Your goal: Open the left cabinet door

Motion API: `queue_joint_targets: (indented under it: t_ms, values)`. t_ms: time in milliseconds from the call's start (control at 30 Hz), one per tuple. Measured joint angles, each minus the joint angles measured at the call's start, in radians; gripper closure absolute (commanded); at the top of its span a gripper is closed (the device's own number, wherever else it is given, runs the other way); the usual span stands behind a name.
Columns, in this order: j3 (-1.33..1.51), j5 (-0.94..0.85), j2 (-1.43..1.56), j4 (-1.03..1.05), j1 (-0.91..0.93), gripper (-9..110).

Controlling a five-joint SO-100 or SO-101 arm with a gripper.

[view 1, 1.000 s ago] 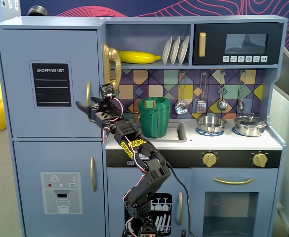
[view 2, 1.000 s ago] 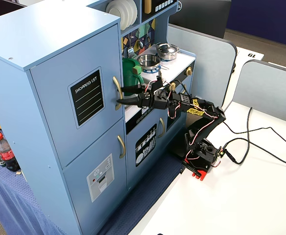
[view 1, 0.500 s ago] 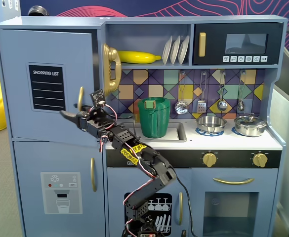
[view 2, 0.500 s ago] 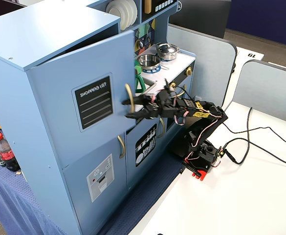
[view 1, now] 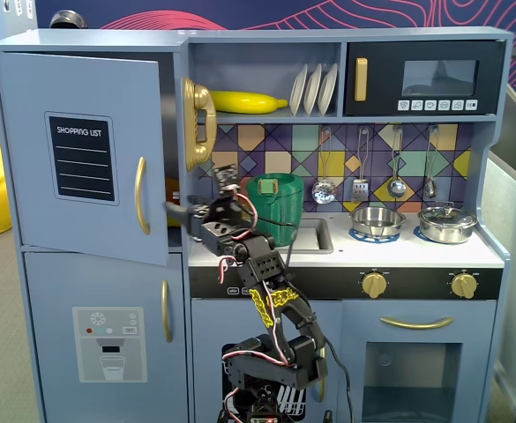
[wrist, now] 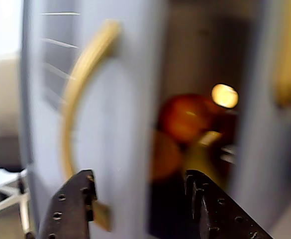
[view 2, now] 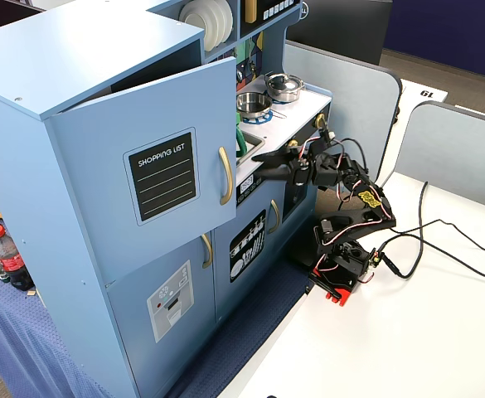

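The left cabinet door (view 1: 81, 141), blue-grey with a black "SHOPPING LIST" panel and a curved gold handle (view 1: 140, 196), stands partly open, swung out from the cabinet. It also shows in the other fixed view (view 2: 159, 166). My gripper (view 1: 174, 210) is open at the door's free edge, just below handle height. In the wrist view the gripper (wrist: 140, 199) has its jaws apart. The left finger (wrist: 73, 206) is in front of the handle's (wrist: 80, 84) lower end. The right finger (wrist: 210, 206) is in front of the dark opening. Contact with the door cannot be told.
Blurred orange things (wrist: 185, 117) lie inside the cabinet. Below is the dispenser door (view 1: 108, 344); beside it, the small dish-rack door (view 2: 248, 245). A green basket (view 1: 275, 198) sits by the sink and a gold phone (view 1: 198, 123) hangs beside the opening. Cables (view 2: 441, 240) trail over the white table.
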Motion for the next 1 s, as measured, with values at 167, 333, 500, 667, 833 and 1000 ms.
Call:
queue_joint_targets:
  t_ms: [167, 333, 500, 667, 833, 1000]
  values:
    - [0.028, 0.021, -0.129, -0.16, 0.124, 101]
    - [0.034, -0.005, -0.333, -0.405, 0.12, 101]
    - [0.034, -0.086, -0.411, -0.492, 0.003, 101]
    - [0.051, -0.152, -0.387, -0.503, -0.135, 101]
    - [0.12, -0.212, -0.322, -0.503, -0.344, 101]
    - [0.135, -0.247, -0.296, -0.486, -0.471, 101]
